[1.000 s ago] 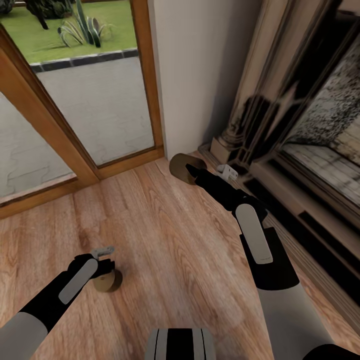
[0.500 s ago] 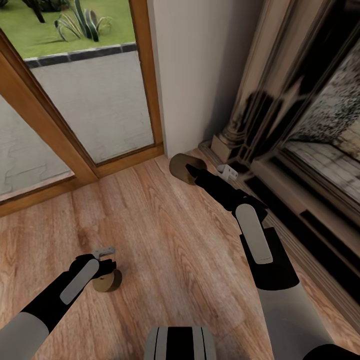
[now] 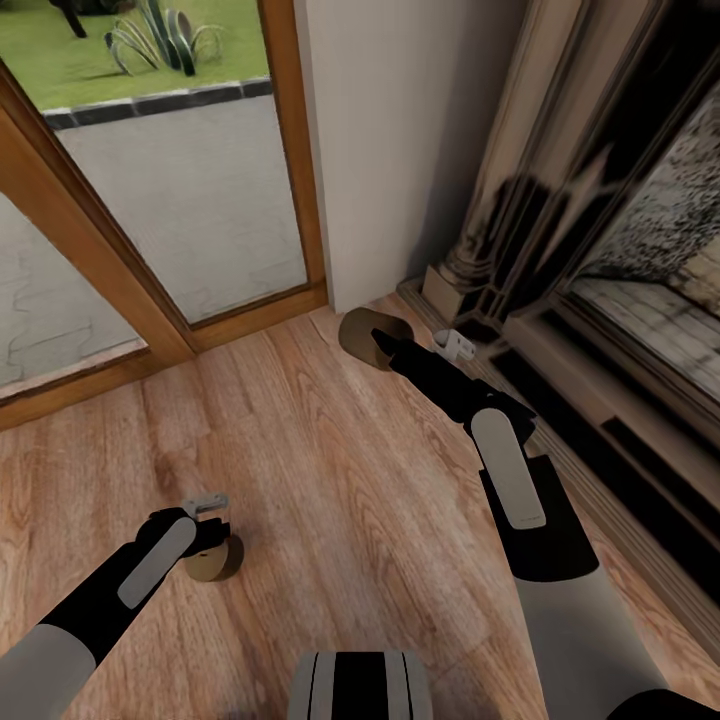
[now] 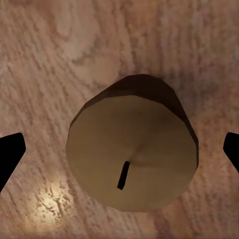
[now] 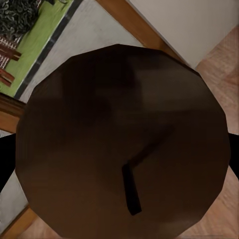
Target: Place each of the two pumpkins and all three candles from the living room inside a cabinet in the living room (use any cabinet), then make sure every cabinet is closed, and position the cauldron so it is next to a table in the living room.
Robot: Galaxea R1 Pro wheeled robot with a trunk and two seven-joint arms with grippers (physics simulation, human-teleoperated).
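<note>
1. Fingers of the left gripper (image 3: 207,527) stand spread, one on each side of a candle (image 3: 213,558) that stands upright on the wooden floor (image 3: 340,500); in the left wrist view the dark fingertips (image 4: 10,157) sit well clear of the candle's (image 4: 132,154) flat wicked top, so nothing is clamped yet.
2. Fingers of the right gripper (image 3: 385,345) reach a second candle (image 3: 368,333) that appears lifted and tipped on its side, just in front of the wall corner; its round face (image 5: 124,139) looms close in the right wrist view. It is probably gripped, but the fingertips are largely hidden and I cannot tell for certain.
3. Progress, as a judgement: early. Two candles are at the grippers, neither is in a cabinet. A third candle, two pumpkins and the cauldron remain to be dealt with, as do the closing of all cabinets and the cauldron's placing beside the surface of the coffee table.
4. Surroundings: a glazed door with a wooden frame (image 3: 290,150) ahead on the left, a white wall (image 3: 400,130) in the middle, and a carved fireplace (image 3: 560,230) on the right.
5. Obstructions: the fireplace base (image 3: 600,400) lies just beside the right arm and limits its sideways swing. The floor between the arms is bare.
</note>
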